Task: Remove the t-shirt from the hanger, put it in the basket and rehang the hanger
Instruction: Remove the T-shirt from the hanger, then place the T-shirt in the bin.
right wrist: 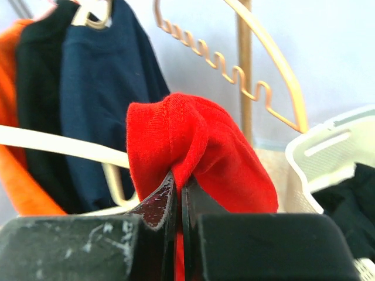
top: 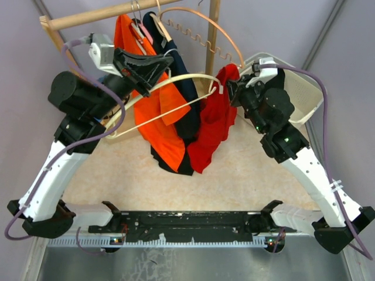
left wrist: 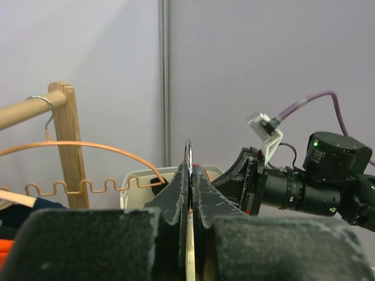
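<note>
Hanger [top: 181,76] tight in left end effector [left wrist: 189,175], red t-shirt [right wrist: 199,146] tight in right end effector [right wrist: 179,187]

You'll see the t-shirt [right wrist: 199,140] is matt red knit cloth with a fine rib. The hanger [right wrist: 58,146] looks like smooth cream plastic, its hook [left wrist: 188,149] shiny metal. The rail [top: 99,14] is bare, matt wood. The wire hanger [left wrist: 88,144] has a coppery gloss. The basket [top: 307,88] is white plastic. The left hand [left wrist: 189,170] and right hand [right wrist: 179,181] are black, dull and scuffed.
</note>
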Robot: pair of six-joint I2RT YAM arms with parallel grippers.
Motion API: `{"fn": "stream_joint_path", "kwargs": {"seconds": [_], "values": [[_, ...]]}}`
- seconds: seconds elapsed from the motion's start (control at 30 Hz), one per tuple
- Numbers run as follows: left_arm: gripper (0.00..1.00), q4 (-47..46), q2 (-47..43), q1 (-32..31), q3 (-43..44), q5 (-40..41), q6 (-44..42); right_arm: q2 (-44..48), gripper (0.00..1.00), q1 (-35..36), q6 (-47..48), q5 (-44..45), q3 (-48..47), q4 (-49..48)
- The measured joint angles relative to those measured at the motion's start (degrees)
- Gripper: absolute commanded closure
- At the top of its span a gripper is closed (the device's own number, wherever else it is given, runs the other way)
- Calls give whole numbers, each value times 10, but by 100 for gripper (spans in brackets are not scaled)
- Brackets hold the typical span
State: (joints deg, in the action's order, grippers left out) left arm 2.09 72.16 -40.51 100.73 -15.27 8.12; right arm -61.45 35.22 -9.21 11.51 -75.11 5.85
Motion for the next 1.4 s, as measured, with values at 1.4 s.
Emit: {"fn": "stream_joint_path", "kwargs": {"seconds": [1.4], "values": [[100,-29,49,0,-12,98,-22,-349,100,-312,74,-45,-588,22]]}}
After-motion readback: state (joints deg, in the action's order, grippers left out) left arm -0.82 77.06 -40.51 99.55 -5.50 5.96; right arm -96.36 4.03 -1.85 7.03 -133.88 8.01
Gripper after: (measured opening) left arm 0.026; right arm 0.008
